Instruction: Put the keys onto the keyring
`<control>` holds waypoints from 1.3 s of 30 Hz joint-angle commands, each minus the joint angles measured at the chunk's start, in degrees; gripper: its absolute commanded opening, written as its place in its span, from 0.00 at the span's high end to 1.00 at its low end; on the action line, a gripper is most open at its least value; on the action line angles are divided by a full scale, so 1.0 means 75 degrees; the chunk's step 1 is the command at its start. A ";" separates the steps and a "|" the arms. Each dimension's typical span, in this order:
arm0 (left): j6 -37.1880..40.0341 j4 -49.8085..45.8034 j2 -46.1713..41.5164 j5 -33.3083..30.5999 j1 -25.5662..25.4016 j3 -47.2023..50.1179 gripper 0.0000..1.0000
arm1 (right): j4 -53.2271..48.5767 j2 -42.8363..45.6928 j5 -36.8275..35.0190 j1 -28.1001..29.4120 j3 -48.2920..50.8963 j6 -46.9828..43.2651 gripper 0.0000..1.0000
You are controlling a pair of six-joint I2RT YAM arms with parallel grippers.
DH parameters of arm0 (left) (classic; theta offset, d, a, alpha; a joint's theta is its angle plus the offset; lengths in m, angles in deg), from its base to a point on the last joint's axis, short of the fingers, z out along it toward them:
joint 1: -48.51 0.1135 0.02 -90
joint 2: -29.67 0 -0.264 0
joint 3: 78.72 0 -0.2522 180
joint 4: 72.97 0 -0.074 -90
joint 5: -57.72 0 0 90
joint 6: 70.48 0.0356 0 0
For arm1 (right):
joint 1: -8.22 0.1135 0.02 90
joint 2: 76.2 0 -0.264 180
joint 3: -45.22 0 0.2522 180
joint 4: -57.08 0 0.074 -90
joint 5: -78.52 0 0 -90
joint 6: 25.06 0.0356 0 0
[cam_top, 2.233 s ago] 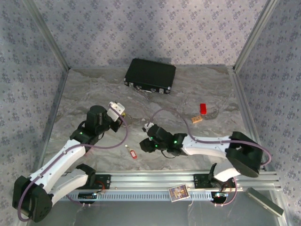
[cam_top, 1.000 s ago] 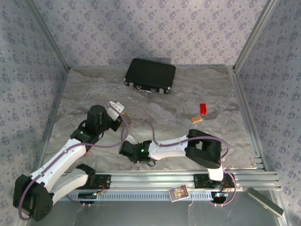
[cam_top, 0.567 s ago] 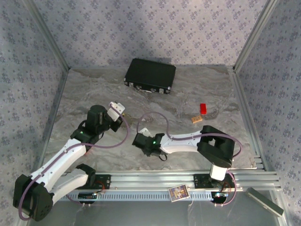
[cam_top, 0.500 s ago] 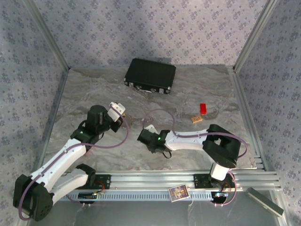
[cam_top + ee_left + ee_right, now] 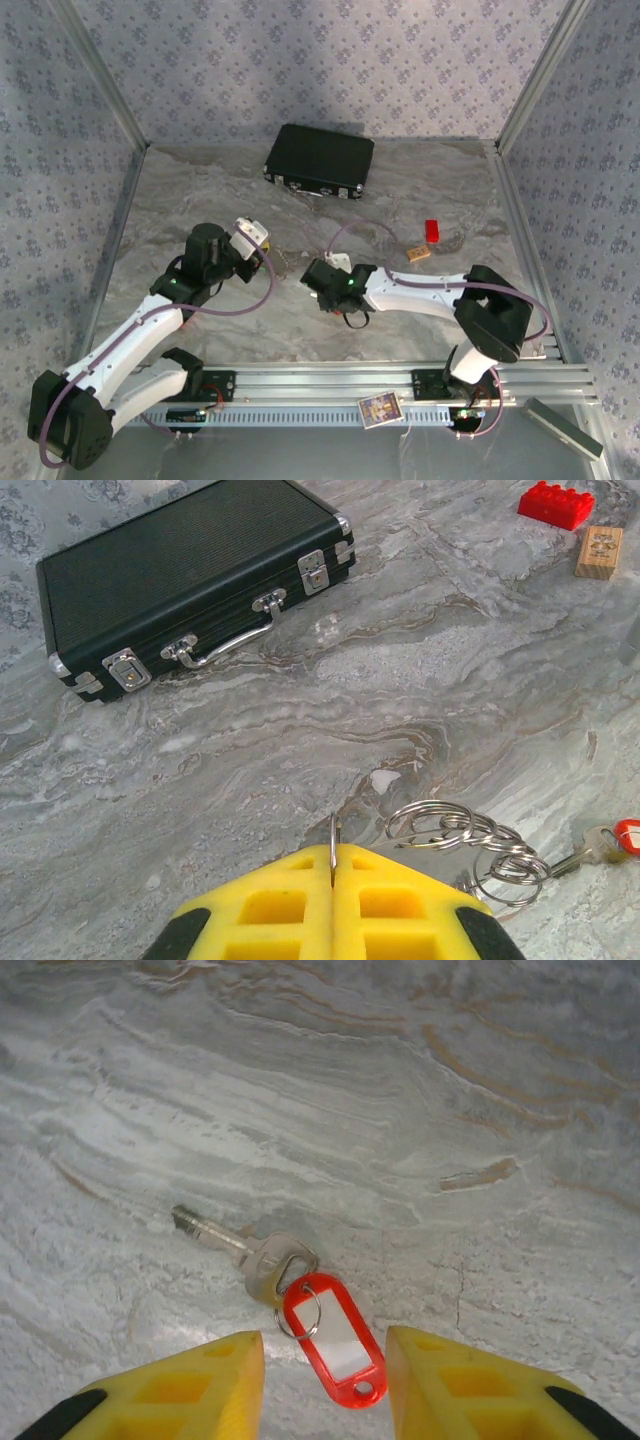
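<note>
My left gripper (image 5: 333,858) is shut on the keyring (image 5: 333,832), a thin metal loop seen edge-on between the yellow fingertips. A chain of smaller rings (image 5: 470,840) lies on the table just right of it. Further right lies a key with a red tag (image 5: 608,842). In the right wrist view that key (image 5: 262,1258) and its red tag (image 5: 335,1350) lie flat between the fingers of my open right gripper (image 5: 325,1385), touching neither. From above, the left gripper (image 5: 252,243) and right gripper (image 5: 312,272) stand close together at mid-table.
A black case (image 5: 320,160) lies at the back. A red block (image 5: 431,230) and a small tan block (image 5: 418,253) sit to the right. A metal rail (image 5: 330,385) runs along the near edge, and patterned walls close in the sides.
The right arm swung from the front left, where the red-tagged key lay, back to the right, away from the left gripper. Its jaws have stayed partly open and the key now lies between them. The left arm held still.
</note>
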State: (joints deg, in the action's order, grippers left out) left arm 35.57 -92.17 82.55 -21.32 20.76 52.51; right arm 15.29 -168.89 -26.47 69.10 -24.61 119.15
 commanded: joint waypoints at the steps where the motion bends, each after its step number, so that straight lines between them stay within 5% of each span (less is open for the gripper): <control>1: 0.0109 0.0127 -0.0100 0.0215 0.0008 -0.0110 1.00 | 0.0174 -0.0220 0.0250 -0.0111 0.0084 0.0930 0.65; 15: 0.0111 0.0148 -0.0114 0.0229 -0.0003 -0.0123 1.00 | 0.0114 -0.0783 0.0216 -0.0055 -0.0199 0.1240 0.71; 34: 0.0168 0.0092 -0.0125 0.0236 -0.0026 -0.0126 1.00 | -0.0302 -0.0849 -0.0121 0.0080 -0.0592 0.0895 1.00; 39: 0.0168 0.0096 -0.0121 0.0237 -0.0027 -0.0124 1.00 | -0.0395 -0.0763 -0.0215 0.0108 -0.0619 0.0713 1.00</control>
State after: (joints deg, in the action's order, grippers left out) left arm 35.97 -92.19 82.55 -21.10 20.76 52.51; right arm 15.07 -175.23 -25.85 69.49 -27.85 125.82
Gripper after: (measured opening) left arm 0.045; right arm 0.052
